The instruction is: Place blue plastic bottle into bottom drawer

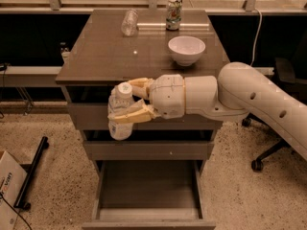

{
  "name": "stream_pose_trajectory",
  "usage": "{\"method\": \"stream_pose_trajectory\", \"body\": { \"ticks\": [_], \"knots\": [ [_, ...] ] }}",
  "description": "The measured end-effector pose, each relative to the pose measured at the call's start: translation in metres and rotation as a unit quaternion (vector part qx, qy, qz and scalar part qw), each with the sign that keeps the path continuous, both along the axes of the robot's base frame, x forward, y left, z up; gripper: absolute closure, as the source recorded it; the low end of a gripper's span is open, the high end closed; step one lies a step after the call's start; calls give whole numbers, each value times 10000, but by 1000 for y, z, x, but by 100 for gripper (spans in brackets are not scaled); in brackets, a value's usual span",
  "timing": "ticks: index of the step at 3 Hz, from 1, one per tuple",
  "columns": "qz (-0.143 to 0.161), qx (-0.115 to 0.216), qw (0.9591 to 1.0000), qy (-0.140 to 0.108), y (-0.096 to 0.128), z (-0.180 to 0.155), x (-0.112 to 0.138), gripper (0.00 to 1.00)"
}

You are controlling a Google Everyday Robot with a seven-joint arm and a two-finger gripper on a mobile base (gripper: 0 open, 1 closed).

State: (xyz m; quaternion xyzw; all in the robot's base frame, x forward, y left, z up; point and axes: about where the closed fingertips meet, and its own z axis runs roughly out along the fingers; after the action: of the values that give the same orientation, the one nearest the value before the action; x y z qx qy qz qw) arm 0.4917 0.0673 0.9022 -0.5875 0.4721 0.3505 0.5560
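My gripper (pixel 132 102) is shut on the blue plastic bottle (pixel 119 114), a clear bottle with a white cap and a pale label. It holds the bottle upright in front of the cabinet's upper drawers, left of centre. The bottom drawer (pixel 146 219) is pulled open below, its box-shaped interior showing. The bottle hangs well above it, over its left side.
On the cabinet top (pixel 96 56) stand a white bowl (pixel 186 49), a clear glass (pixel 129 22) and a green-patterned can (pixel 173 13). An office chair (pixel 278 104) is at the right, a black stand (pixel 31 174) and a cardboard box (pixel 7 188) on the floor at the left.
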Motion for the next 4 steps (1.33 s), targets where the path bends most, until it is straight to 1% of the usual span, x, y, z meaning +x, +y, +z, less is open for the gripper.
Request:
{"method": "stream_pose_trajectory", "body": {
  "ticks": [1,2,3,4],
  "knots": [
    [76,179,9998,-49,-11,-20,1,100],
    [76,179,9998,-50,-11,-20,1,100],
    [131,-10,9999,-110,-15,-31,14,100],
    [21,-77,9999,-94,-22,-61,33,100]
  ]
}}
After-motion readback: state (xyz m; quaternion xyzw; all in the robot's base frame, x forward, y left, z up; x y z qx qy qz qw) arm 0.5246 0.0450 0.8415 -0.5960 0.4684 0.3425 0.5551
